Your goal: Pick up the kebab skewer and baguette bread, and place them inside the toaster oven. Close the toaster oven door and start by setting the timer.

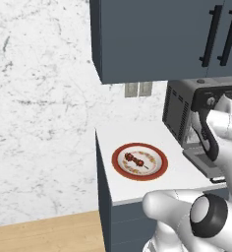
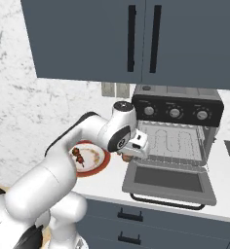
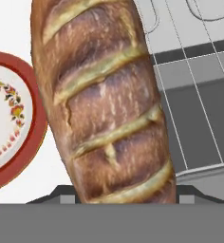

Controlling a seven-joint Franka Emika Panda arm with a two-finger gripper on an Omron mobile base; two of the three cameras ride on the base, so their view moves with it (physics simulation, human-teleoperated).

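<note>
- Bread leg of the job is on right now: the baguette bread (image 3: 104, 99) is clamped in the gripper (image 2: 129, 154), fingers closed on it. In the hand view the loaf hangs over the gap between the plate (image 3: 31, 142) and the oven's front.
- The toaster oven (image 2: 178, 129) sits on the counter (image 2: 107, 182) with the toaster oven door (image 2: 170, 182) dropped flat open, wire rack (image 2: 173, 146) showing inside.
- The kebab skewer (image 1: 136, 160) lies on the red-rimmed plate, untouched, so that one's not done yet.
- Next, I'd guess: carry the loaf over the open door, onto the rack, let go. It needs to clear the door's edge and go deep enough for the door to shut later.
</note>
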